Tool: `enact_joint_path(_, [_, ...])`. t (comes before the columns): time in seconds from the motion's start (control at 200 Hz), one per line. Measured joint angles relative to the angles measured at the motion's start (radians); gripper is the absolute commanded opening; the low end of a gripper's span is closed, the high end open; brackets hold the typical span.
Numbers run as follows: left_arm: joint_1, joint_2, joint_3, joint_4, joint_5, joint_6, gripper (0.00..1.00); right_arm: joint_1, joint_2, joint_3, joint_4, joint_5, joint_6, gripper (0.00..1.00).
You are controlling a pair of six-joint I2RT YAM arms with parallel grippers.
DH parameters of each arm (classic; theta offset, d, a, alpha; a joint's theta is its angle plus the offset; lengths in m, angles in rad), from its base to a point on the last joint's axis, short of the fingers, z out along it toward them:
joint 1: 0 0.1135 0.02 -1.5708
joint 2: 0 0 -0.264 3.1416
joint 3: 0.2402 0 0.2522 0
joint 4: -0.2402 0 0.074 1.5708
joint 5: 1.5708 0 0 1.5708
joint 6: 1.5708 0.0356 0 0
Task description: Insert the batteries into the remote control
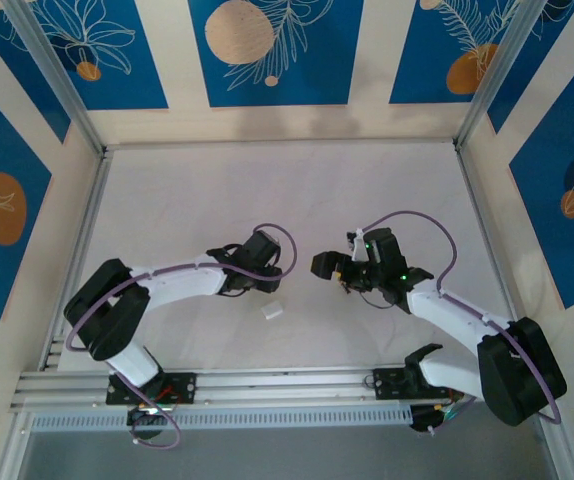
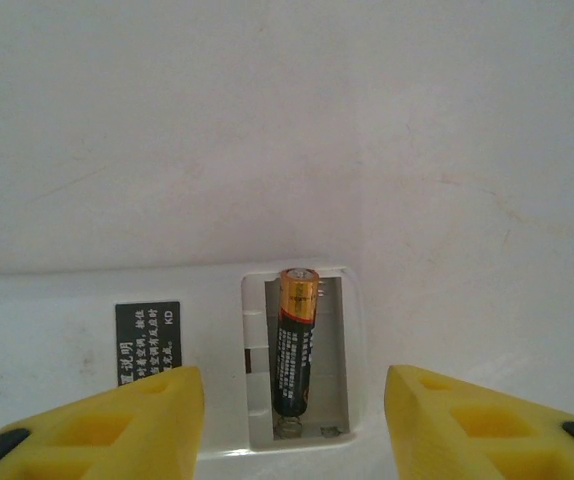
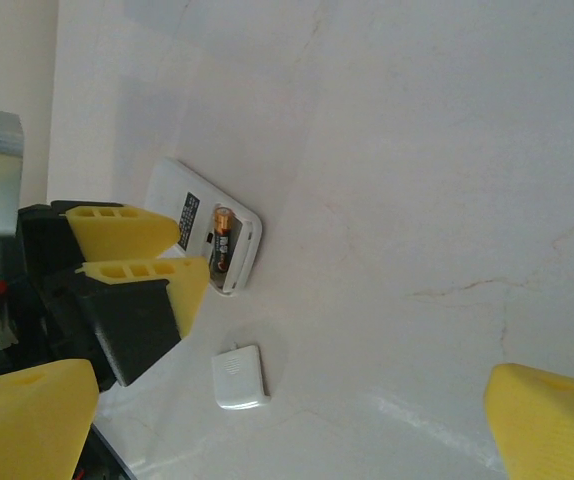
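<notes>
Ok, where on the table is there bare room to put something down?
Bare: the far table from both hands to the back wall, and the strip beside the right rail. Crowded: the middle, where the left hand hovers over the remote control, the right hand faces it, and a loose white cover lies beside.

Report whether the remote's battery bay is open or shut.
Open: the remote control shows an uncovered bay, one battery inside, cover lying loose.
</notes>
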Motion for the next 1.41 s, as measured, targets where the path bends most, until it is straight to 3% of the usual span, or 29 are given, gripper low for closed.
enact_joint_path(0.12, [0.018, 0.0, 0.0, 0.0, 0.034, 0.029, 0.51, 0.018, 0.025, 0.021, 0.0, 0.001, 0.0, 0.96])
enact_joint_path(0.465, [0.102, -0.043, -0.066, 0.026, 0.142, 0.081, 0.51, 0.064, 0.237, 0.21, 0.001, -0.021, 0.018, 0.53])
enact_joint_path(0.625, [0.11, -0.114, -0.114, 0.027, 0.152, 0.062, 0.51, 0.089, 0.37, 0.319, -0.004, -0.034, 0.018, 0.5])
enact_joint_path(0.855, [0.111, -0.261, -0.255, 0.073, 0.148, -0.17, 0.51, 0.129, 0.512, 0.463, -0.048, -0.035, -0.047, 0.4])
enact_joint_path(1.045, [0.11, -0.283, -0.381, 0.182, 0.182, -0.38, 0.52, 0.15, 0.606, 0.551, -0.093, -0.033, -0.11, 0.31])
enact_joint_path(1.405, [0.099, -0.238, -0.428, 0.388, 0.208, -0.554, 0.39, 0.182, 0.687, 0.596, -0.148, -0.031, -0.158, 0.26])
